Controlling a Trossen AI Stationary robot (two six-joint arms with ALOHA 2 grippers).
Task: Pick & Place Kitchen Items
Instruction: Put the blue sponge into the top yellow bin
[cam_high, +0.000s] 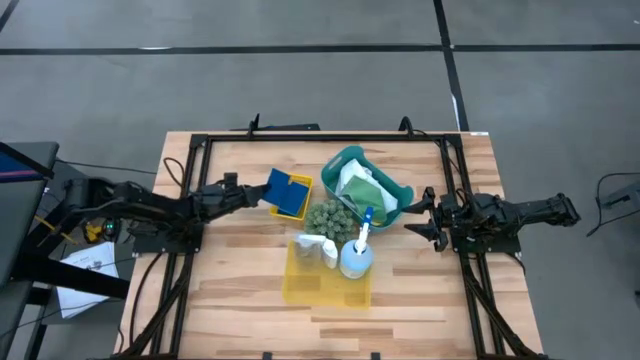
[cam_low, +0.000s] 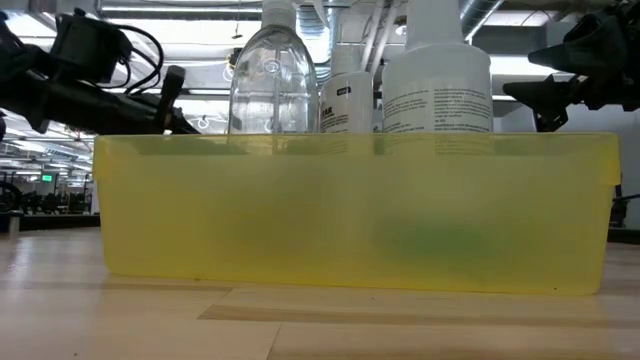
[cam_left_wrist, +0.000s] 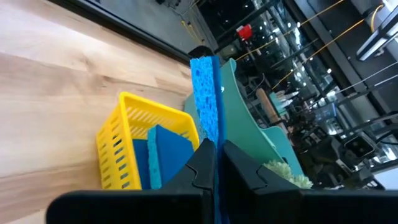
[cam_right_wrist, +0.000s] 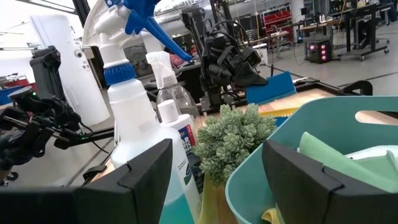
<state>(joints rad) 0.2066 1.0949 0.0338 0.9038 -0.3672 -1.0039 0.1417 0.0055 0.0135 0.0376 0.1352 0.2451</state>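
My left gripper (cam_high: 258, 197) is shut on a blue sponge (cam_left_wrist: 205, 87) that sticks out over a small yellow slotted basket (cam_left_wrist: 121, 149). A second blue sponge (cam_left_wrist: 166, 155) stands inside that basket. A teal basket (cam_high: 365, 185) with green and white cloths sits just beyond. A clear yellow bin (cam_high: 325, 272) at the table's middle holds a white spray bottle with a blue trigger (cam_right_wrist: 127, 93), a clear spray bottle (cam_right_wrist: 171, 93) and a small white bottle (cam_right_wrist: 181, 146). My right gripper (cam_high: 418, 213) waits open to the right of the teal basket, touching nothing. My left gripper pinches the sponge's two broad faces between its two fingers at the sponge's near end (cam_left_wrist: 213, 138). The fingers come level from the table's left. The sponge is tilted and juts forward past the fingertips, above the yellow basket. I cannot tell whether it touches the basket.
A green bumpy ball (cam_high: 330, 216) lies between the yellow basket, the teal basket and the bin. In the low view the yellow bin (cam_low: 350, 210) fills the foreground. A black frame (cam_high: 320, 138) runs along the table's edges. Bare wood lies toward the near edge.
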